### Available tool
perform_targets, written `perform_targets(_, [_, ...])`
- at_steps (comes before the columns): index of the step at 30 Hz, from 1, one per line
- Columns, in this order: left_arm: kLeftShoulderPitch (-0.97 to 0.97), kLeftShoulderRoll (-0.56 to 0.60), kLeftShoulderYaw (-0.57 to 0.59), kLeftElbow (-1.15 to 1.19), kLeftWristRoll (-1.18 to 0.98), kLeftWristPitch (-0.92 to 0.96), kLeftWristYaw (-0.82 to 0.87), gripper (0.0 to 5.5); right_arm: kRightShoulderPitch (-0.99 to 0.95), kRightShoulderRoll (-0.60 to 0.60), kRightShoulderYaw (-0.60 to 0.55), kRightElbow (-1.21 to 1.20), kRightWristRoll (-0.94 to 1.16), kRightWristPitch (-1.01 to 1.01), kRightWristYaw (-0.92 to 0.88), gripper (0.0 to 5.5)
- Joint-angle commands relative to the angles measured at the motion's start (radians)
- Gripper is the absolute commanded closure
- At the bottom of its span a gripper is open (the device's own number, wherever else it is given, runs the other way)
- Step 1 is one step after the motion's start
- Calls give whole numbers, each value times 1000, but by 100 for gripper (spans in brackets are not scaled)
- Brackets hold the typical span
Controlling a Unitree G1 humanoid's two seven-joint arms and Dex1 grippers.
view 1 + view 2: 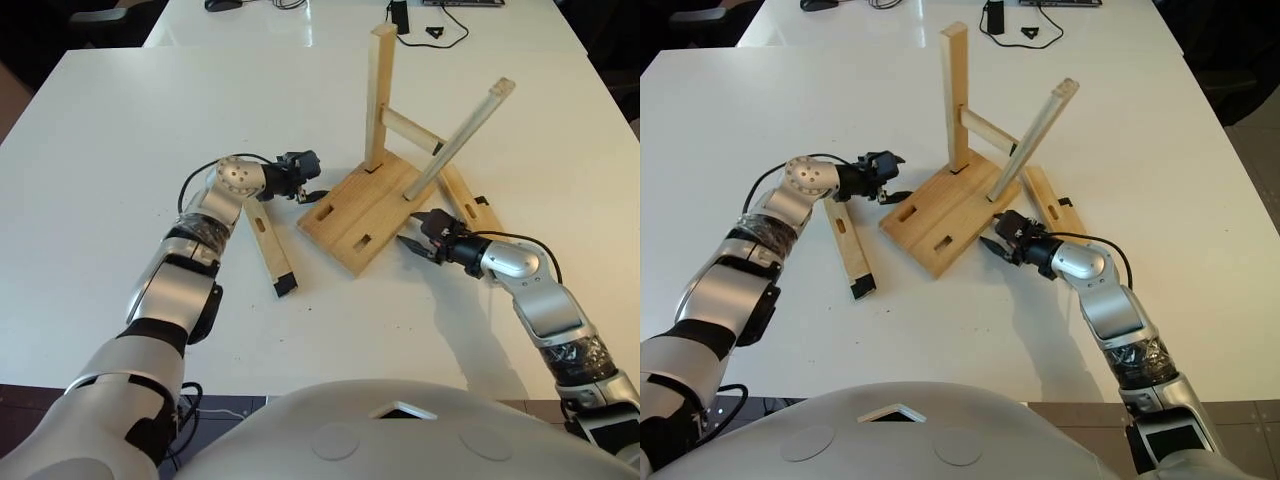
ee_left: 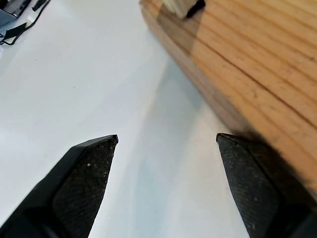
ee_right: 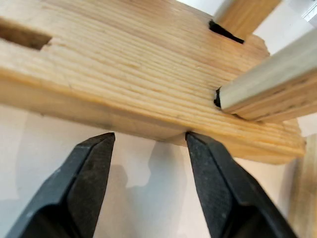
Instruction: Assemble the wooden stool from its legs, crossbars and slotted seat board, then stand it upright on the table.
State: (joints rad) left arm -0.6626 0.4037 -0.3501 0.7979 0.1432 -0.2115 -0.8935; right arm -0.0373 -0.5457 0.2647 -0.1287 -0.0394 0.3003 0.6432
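- Board [image 1: 362, 212]: lies flat mid-desk, underside up, with two slots open on its near half.
- Upright leg [image 1: 380, 95]: stands in a slot at the board's far corner.
- Tilted leg [image 1: 460, 140]: sits in the slot by the board's right corner and leans toward the desk's right edge.
- Crossbar [image 1: 412, 130]: spans the two seated legs.
- Loose leg [image 1: 268, 243]: lies flat on the desk [image 1: 120, 130], just left of the board.
- Second loose leg [image 1: 472, 205]: lies flat against the board's right side, behind the tilted leg.
- Left claw [image 1: 316, 190]: gapes wide, grips nothing, hangs low at the board's left edge with one fingertip [image 2: 247, 183] right beside the wood.
- Right claw [image 1: 412, 232]: spread apart, empty, tips close against the board's right edge, below the tilted leg.
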Motion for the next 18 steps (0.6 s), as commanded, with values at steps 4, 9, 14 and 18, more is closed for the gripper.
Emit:
perform_targets(4, [273,89,-12,-456,-59,219,-108,178,-58,-6,11,89,-33,-28,12,286])
perform_targets(9, [396,131,11,-694,-95,345,-93,178,-45,-35,19,57,-20,-36,66,286])
perform_targets(14, [463,165,96,-829,-138,440,-54,178,-13,-77,18,-18,-11,-44,117,286])
perform_targets(18, [608,263,189,-995,-188,472,-77,178,8,-114,-23,-95,9,-23,142,286])
